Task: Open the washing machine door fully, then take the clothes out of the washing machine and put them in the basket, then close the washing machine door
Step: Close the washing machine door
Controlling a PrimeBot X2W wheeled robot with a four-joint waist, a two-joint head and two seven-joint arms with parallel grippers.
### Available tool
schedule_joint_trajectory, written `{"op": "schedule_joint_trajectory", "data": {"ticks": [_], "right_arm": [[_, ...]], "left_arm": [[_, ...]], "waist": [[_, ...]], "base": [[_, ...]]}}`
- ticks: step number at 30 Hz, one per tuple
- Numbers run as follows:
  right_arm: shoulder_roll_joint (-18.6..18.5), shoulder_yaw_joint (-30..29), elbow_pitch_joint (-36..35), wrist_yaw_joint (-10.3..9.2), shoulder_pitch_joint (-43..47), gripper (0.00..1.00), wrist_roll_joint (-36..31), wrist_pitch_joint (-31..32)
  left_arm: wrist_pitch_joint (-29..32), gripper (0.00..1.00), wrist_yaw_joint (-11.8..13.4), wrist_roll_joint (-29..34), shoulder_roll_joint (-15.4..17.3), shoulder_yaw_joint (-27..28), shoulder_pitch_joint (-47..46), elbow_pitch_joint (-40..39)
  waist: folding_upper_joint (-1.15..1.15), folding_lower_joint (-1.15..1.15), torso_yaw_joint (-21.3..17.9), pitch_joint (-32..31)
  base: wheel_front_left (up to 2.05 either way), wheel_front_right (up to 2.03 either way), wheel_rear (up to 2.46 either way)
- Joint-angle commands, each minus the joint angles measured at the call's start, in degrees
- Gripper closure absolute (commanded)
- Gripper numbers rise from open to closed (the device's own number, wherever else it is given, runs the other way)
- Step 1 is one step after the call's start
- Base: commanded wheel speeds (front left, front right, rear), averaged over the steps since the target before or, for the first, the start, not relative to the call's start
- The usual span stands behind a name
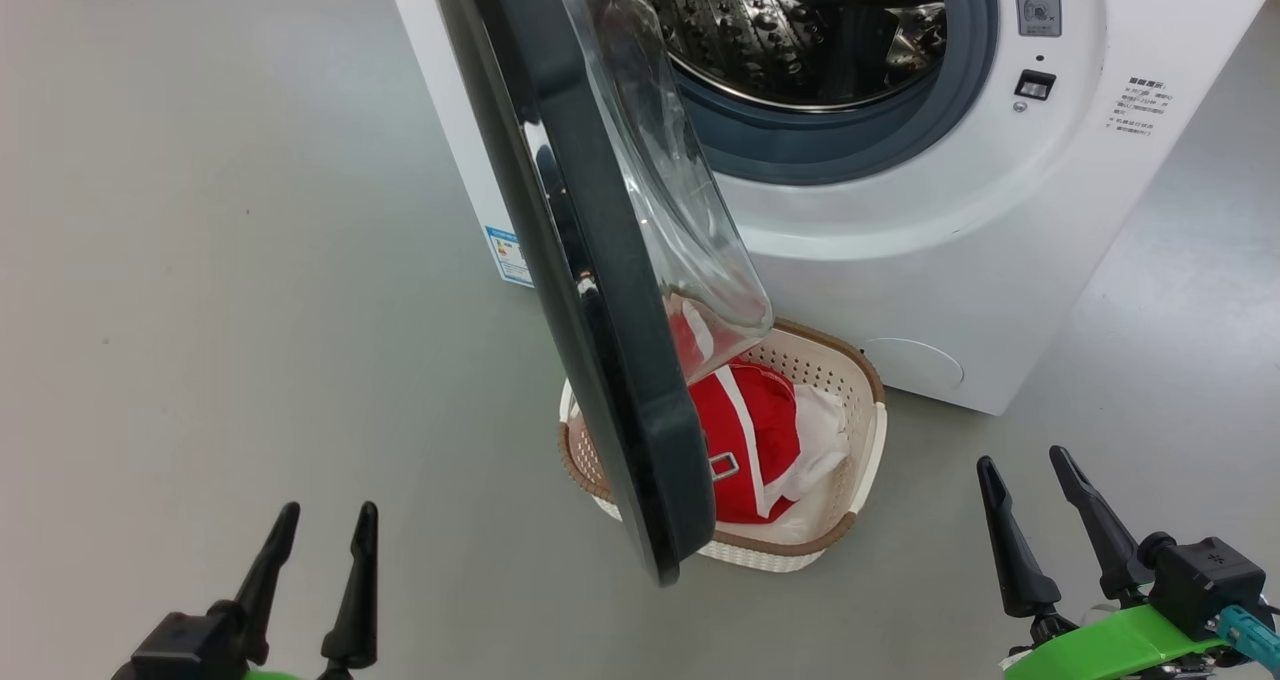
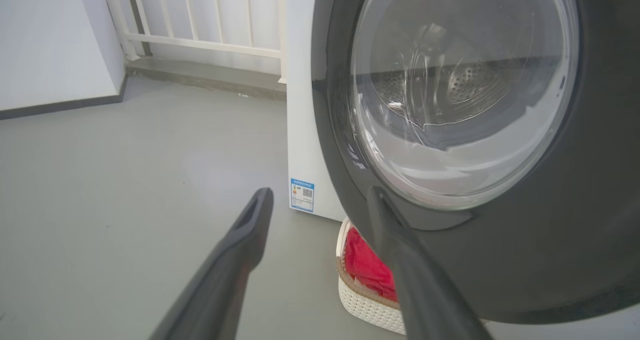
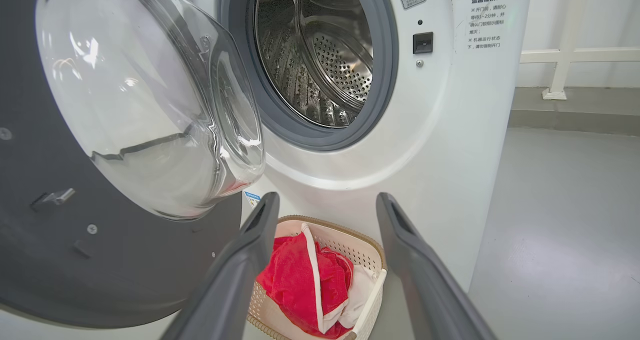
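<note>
The white washing machine (image 1: 950,220) stands with its black-rimmed door (image 1: 590,290) swung out toward me, edge-on, glass bowl facing the drum (image 3: 320,55), where no clothes are visible. Red clothes (image 1: 750,430) with white trim and a white cloth lie in the cream basket (image 1: 865,440) on the floor below the door. My left gripper (image 1: 320,540) is open at the lower left, on the door's outer side. My right gripper (image 1: 1030,485) is open at the lower right, with nothing between its fingers. In the right wrist view the clothes (image 3: 305,280) sit in the basket (image 3: 372,290) between my fingers (image 3: 250,250).
Grey floor (image 1: 200,310) spreads wide to the left and around the basket. A white railing (image 2: 200,25) and a low kerb run behind the machine. A white wall (image 2: 50,45) stands at the far left.
</note>
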Motion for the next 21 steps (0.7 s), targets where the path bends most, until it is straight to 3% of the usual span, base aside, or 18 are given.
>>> {"op": "schedule_joint_trajectory", "data": {"ticks": [1,14,15,16,17,18,21], "right_arm": [[-0.61,1.19,-1.33,0.37,-0.79,0.00,0.12,-0.37],[-0.45,1.27,-1.24,0.37,-0.38,0.00,0.22,-0.37],[-0.44,1.31,-1.21,0.37,-0.33,0.00,0.25,-0.37],[-0.43,1.33,-1.18,0.37,-0.30,0.00,0.27,-0.37],[-0.41,1.36,-1.14,0.37,-0.26,0.00,0.30,-0.37],[-0.38,1.40,-1.11,0.37,-0.19,0.00,0.32,-0.37],[-0.30,1.57,-1.09,0.37,-0.03,0.00,0.38,-0.37]], "left_arm": [[-0.70,0.00,-0.32,0.51,1.35,1.91,-0.62,-0.98],[-0.70,0.00,-0.32,-1.85,2.61,0.15,-0.94,-1.05],[-0.70,0.12,-0.32,-2.96,2.82,-0.14,-1.14,-1.38],[-0.70,0.51,-0.32,-4.06,3.12,-0.27,-1.38,-1.86],[-0.70,0.70,-0.32,-5.07,3.54,-0.53,-1.60,-2.46],[-0.70,1.00,-0.32,-6.21,3.97,-1.01,-1.79,-3.11],[-0.70,1.00,-0.32,-9.52,5.78,-2.26,-2.53,-4.84]], "waist": [[0.00,0.00,0.03,-0.04],[0.00,0.00,0.10,-0.86],[0.00,0.00,0.10,-0.94],[0.00,0.00,0.10,-1.00],[0.00,0.00,0.08,-1.10],[0.00,0.00,0.05,-1.21],[0.00,0.00,-0.10,-1.38]], "base": [[0.00,0.00,0.00],[0.00,0.00,0.00],[0.00,0.00,0.00],[0.00,0.00,0.00],[0.00,0.00,0.00],[0.00,0.00,0.00],[0.00,0.00,0.00]]}}
